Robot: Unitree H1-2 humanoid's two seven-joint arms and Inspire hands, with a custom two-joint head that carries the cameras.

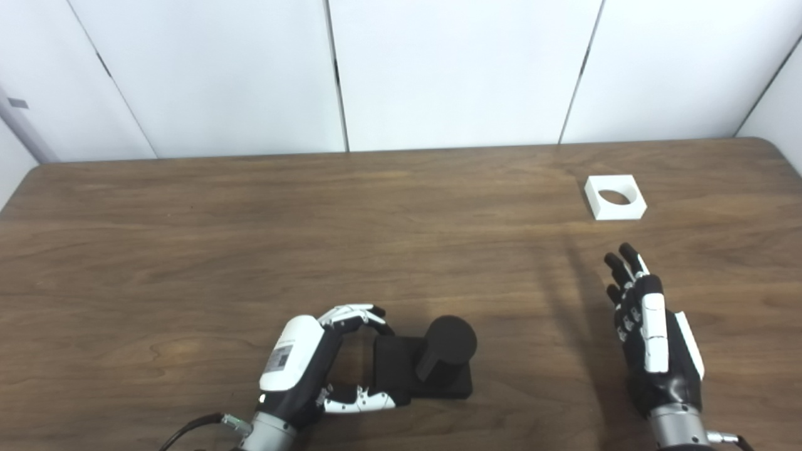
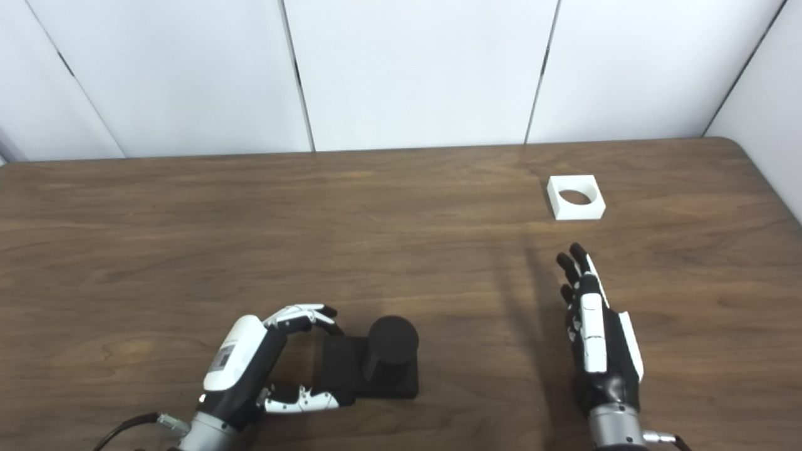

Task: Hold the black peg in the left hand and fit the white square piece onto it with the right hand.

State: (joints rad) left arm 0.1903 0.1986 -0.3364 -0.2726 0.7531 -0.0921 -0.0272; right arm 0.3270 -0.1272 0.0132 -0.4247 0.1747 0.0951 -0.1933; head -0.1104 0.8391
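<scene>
Peg and square are well apart on your tabletop (image 1: pixel 188 219), so treat the job as barely begun. That brown wood top carries only those two things and your two hands, with white wall panels behind.

Your left hand (image 1: pixel 313 366) lies near the front edge, curled in a C around the left end of the peg's base: fingers (image 1: pixel 357 315) arch over the far side, thumb (image 1: pixel 360 401) runs along the near side. They hold the base, but you cannot tell from either view whether the hold is firm. The base is tilted, its left end lifted off the wood.

Your right hand (image 1: pixel 651 338) is over the right side of the top, fingers straight, close together and pointing away toward the square, holding nothing.

The peg (image 1: pixel 445 357) is a black cylinder leaning to the right with its tilted black base, just right of the left hand.

The square (image 1: pixel 615 197) is a white block with a round hole through it, lying flat near the far right corner, beyond the right fingertips and apart from them.

Judged from this: the left hand already holds the peg's base. Still to do are reaching and picking up the square, carrying it across, and lining its hole over the cylinder.
</scene>
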